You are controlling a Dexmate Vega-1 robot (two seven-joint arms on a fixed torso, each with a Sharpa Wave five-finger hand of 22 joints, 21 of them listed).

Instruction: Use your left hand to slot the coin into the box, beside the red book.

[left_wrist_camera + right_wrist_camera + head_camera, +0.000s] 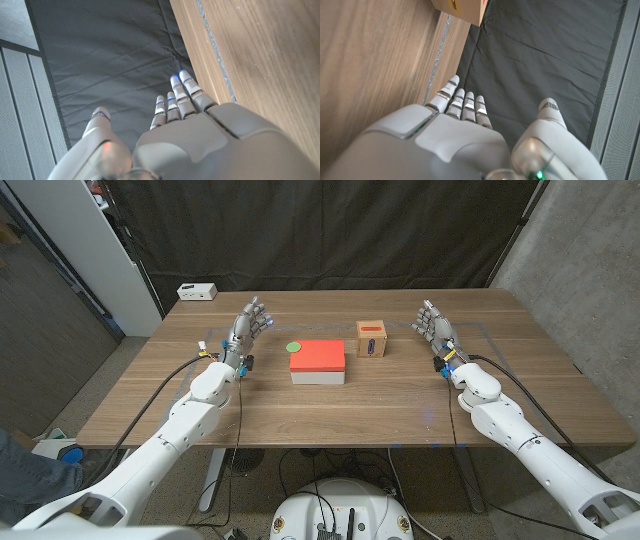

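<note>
Coin (293,347) on red book (319,358), head view.

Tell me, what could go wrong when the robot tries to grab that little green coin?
The green coin lies flat on the red book, right at its left edge, so the left hand might bump the book or struggle to lift something so thin. The slot on the wooden box also looks narrow, so the coin could miss it and fall. The box stands past the book, a longer reach.
</note>
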